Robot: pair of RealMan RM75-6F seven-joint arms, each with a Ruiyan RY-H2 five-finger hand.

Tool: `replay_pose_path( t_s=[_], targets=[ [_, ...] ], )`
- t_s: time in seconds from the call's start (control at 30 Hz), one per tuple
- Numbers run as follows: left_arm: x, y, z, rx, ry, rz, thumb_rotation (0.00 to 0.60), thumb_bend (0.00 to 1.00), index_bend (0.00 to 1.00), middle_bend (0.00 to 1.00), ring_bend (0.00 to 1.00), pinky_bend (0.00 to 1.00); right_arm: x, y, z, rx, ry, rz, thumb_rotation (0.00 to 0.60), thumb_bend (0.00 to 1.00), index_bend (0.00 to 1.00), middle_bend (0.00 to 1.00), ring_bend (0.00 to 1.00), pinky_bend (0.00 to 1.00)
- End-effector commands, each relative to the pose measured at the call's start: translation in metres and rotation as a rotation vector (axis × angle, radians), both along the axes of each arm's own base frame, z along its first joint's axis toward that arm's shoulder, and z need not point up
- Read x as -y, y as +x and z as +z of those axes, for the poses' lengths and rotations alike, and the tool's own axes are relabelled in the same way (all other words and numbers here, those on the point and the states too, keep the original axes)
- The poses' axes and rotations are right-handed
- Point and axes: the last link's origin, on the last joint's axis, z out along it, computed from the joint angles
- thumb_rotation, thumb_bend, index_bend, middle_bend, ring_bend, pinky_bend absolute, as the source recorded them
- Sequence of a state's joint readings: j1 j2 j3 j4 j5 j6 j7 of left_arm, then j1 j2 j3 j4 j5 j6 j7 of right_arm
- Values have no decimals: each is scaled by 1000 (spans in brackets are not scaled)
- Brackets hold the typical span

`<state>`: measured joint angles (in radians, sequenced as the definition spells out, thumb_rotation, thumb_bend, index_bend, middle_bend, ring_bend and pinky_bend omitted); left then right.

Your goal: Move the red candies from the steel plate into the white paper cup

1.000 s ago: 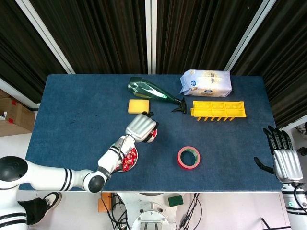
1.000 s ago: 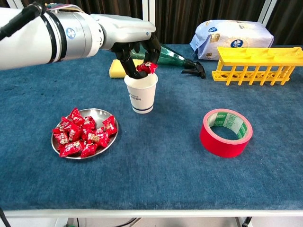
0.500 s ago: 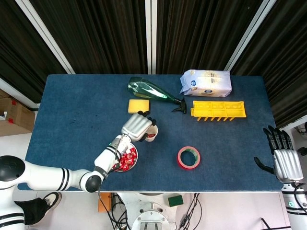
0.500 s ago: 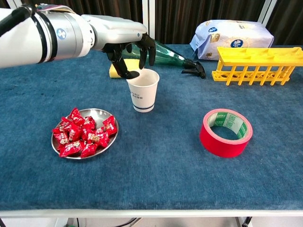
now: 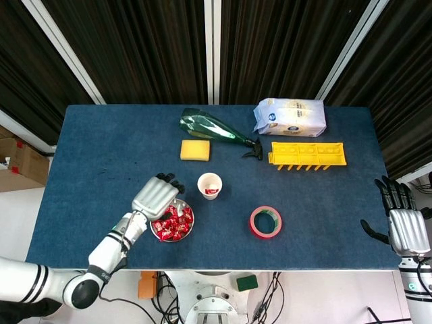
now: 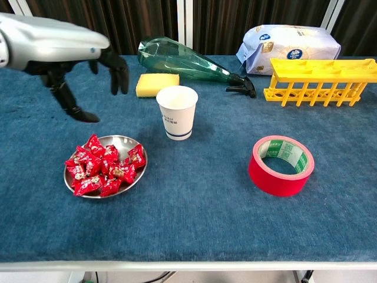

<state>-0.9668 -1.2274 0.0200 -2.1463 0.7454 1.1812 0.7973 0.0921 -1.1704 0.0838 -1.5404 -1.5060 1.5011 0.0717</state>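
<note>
One white paper cup (image 6: 177,112) stands upright, mouth up, one red candy (image 5: 211,192) inside. Just beside it, nearer the robot's left, one steel plate (image 6: 125,143) holds a heap of red candies (image 6: 103,165), too jumbled to count. The left hand (image 6: 65,56) hovers above the plate, fingers spread and empty. The right hand (image 5: 402,226) hangs off the desk (image 6: 194,200) edge, well apart from the cup, fingers spread.

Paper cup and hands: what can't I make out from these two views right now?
- White paper cup, chest view: inside hidden by its wall; the head view shows one red candy there.
- Right hand: outside the chest view.
- Left hand, chest view: palm hidden, arm cut by the edge.
</note>
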Motion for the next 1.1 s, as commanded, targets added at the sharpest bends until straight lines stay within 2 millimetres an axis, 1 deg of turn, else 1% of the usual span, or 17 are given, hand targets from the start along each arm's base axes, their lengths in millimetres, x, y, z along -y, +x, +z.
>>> replay_pose_path(
  t_s=[0.03, 0.13, 0.23, 0.37, 0.53, 0.8, 1.1],
  targets=[
    [19, -17, -7, 1, -32, 0, 600, 190, 261, 262, 116, 252, -1, 1, 0, 1, -2, 6, 600, 226, 0, 4, 0, 0],
    [28, -27, -20, 33, -42, -26, 600, 190, 232, 205, 64, 235, -3, 3, -1, 1, -5, 18, 600, 226, 0, 2, 0, 0],
    [35, -35, -34, 77, -55, -31, 600, 191, 235, 204, 62, 232, -4, 3, -3, 1, 1, 25, 600, 226, 0, 1, 0, 0],
    [37, -40, -44, 77, -61, -27, 600, 193, 243, 204, 63, 231, -5, 3, -3, 2, 6, 28, 600, 226, 0, 1, 0, 0],
    [38, -44, -52, 53, -72, -19, 600, 197, 245, 204, 62, 231, -5, 3, -4, 1, 14, 28, 600, 226, 0, 1, 0, 0],
    [37, -47, -58, 36, -85, -10, 600, 213, 260, 209, 62, 231, -4, 4, -5, -1, 21, 26, 600, 226, 0, 1, 0, 0],
    [34, -48, -65, 17, -101, -4, 600, 253, 277, 233, 62, 231, -4, 4, -6, -4, 26, 24, 600, 227, 0, 3, 0, 0]
  ],
)
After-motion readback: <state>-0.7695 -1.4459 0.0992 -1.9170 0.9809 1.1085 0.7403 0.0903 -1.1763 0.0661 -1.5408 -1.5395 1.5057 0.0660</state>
